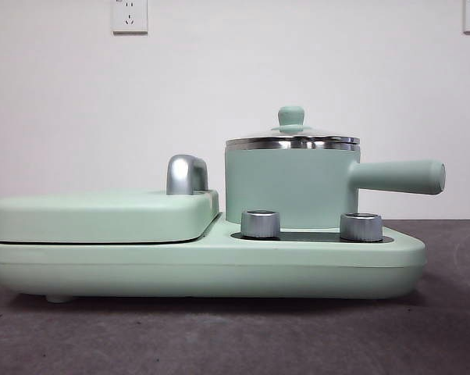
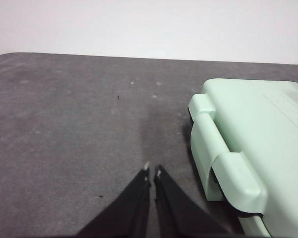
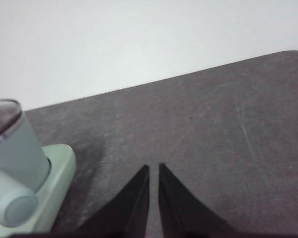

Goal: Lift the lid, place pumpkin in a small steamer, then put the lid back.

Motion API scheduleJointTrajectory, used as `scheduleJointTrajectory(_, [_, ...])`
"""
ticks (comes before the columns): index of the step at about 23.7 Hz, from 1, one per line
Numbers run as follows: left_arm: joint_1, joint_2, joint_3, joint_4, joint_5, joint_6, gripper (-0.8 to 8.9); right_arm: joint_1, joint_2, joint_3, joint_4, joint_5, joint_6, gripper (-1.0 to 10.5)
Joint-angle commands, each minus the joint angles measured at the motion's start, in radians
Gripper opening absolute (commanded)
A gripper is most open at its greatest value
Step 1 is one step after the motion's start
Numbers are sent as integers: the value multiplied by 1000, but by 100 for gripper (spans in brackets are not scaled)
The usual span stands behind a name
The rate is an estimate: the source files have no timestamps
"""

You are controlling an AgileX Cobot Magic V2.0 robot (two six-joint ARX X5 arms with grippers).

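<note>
While both arms waited off to the sides, the small round glass lid with the shiny steel rim and mint-green knob point(image 1: 291, 129) sat flat on the small mint-green steamer pot point(image 1: 290, 187). The pot stood on the wide flat mint-green base point(image 1: 219, 262), behind two silver knobs point(image 1: 261, 223), with its long straight handle point(image 1: 399, 176) pointing to three o'clock in the front view. At nine o'clock from the pot lay the big flat mint-green cover point(image 1: 102, 215) with a silver handle point(image 1: 186, 174).

No pumpkin showed in any picture.

The lid looked light but hard and easy to break, since it was glass. Its steel rim looked slippery. The little knob on top seemed the best place to pinch, from the sides.

The left gripper point(image 2: 152, 171) hung over the bare dark table point(image 2: 65, 124), with its two black jaws almost shut and nothing between them. The cover's hinged end was near it, but the lid was not in its view.

The right gripper point(image 3: 153, 167) also had its jaws nearly together and empty. The pot, still covered, sat well apart from it, past the handle end.
</note>
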Motion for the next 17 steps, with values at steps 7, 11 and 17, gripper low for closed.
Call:
scheduleJointTrajectory(7, [1,-1,-19,13,4,2,19,-5,-17,-21,-54,5,-251,20])
scheduleJointTrajectory(11, [1,-1,-19,12,4,2,19,2,-17,-20,-122,7,-266,20])
scheduleJointTrajectory(17, [1,-1,-19,13,4,2,19,30,-17,-20,-123,34,-288,20])
